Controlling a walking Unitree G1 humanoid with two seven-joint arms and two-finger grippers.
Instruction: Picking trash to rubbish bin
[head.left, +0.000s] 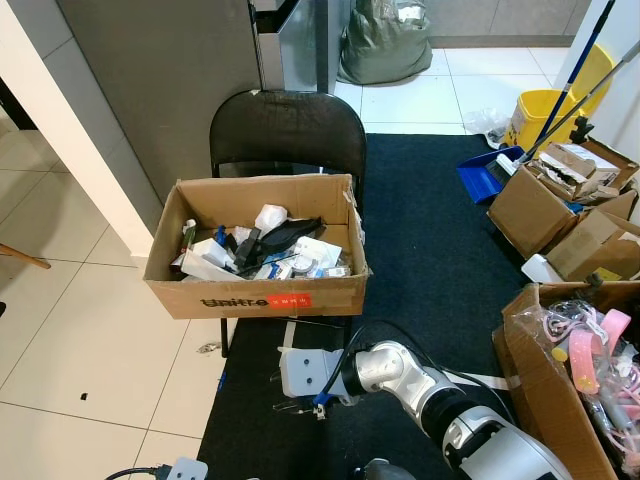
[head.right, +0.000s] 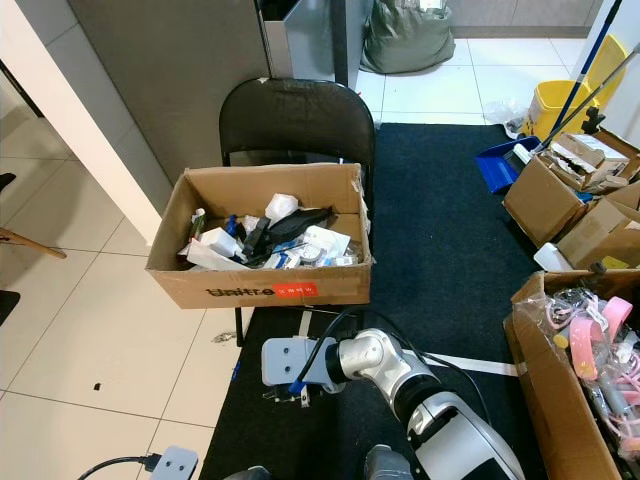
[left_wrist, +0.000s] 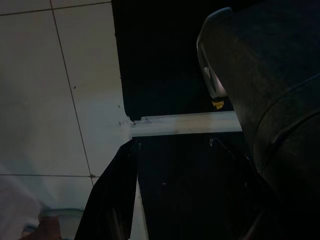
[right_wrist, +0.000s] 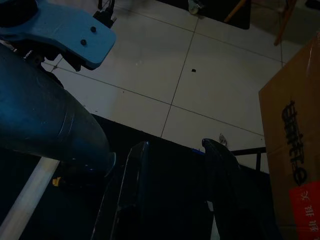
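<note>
The left claw (left_wrist: 125, 200) hangs low at about seven o'clock over the edge where white floor tiles (head.left: 90, 340) meet the dark carpet (head.left: 430, 250); whether its fingers are parted or closed cannot be told.

At about eleven o'clock of the scene a cardboard box (head.left: 255, 298) serving as the rubbish bin sits on a black folding chair (head.left: 288, 130). It holds the trash (head.left: 265, 250): crumpled white paper, small cartons, a black piece lying across the top.

Toward six o'clock the right arm reaches across to its left, and the right claw (right_wrist: 172, 165) hangs well above the carpet in front of the chair legs, fingers parted and holding nothing.

At three o'clock stand more open cartons (head.left: 560, 200), a blue dustpan (head.left: 485, 172) and a yellow mop bucket (head.left: 540, 110).
</note>
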